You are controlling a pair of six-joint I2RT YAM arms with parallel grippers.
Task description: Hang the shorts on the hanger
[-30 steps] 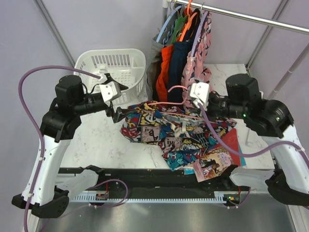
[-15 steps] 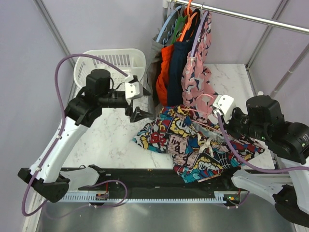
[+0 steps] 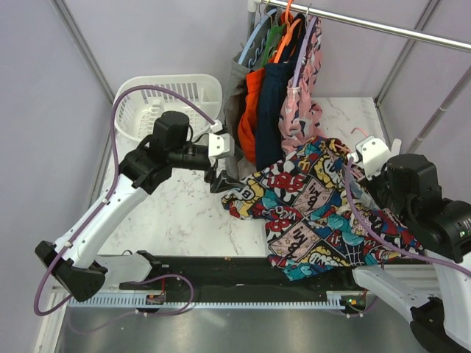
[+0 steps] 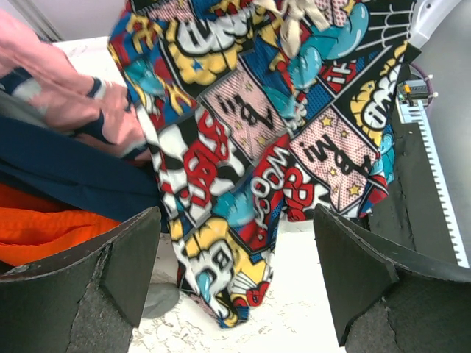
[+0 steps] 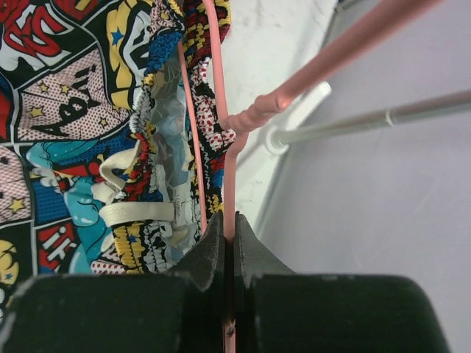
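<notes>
The comic-print shorts [image 3: 313,206] hang from the pale-pink wire hanger [image 5: 224,140], their waistband threaded on its wires, and their lower edge trails on the table. My right gripper [image 5: 229,229] is shut on the hanger's wire and holds it up at the right; the hook [image 3: 360,132] pokes out above the wrist. My left gripper [image 3: 218,180] is open and empty, just left of the shorts' hanging corner [image 4: 221,279], which shows between its fingers [image 4: 118,272] without touching them.
Several garments [image 3: 276,88] on coloured hangers hang from a rail [image 3: 383,28] at the back centre, right behind the shorts. A white laundry basket [image 3: 165,99] stands at the back left. Marble tabletop [image 3: 184,213] lies below the left gripper.
My right gripper has moved the hanger and shorts to the right and a little down. My left gripper has moved right toward them.
</notes>
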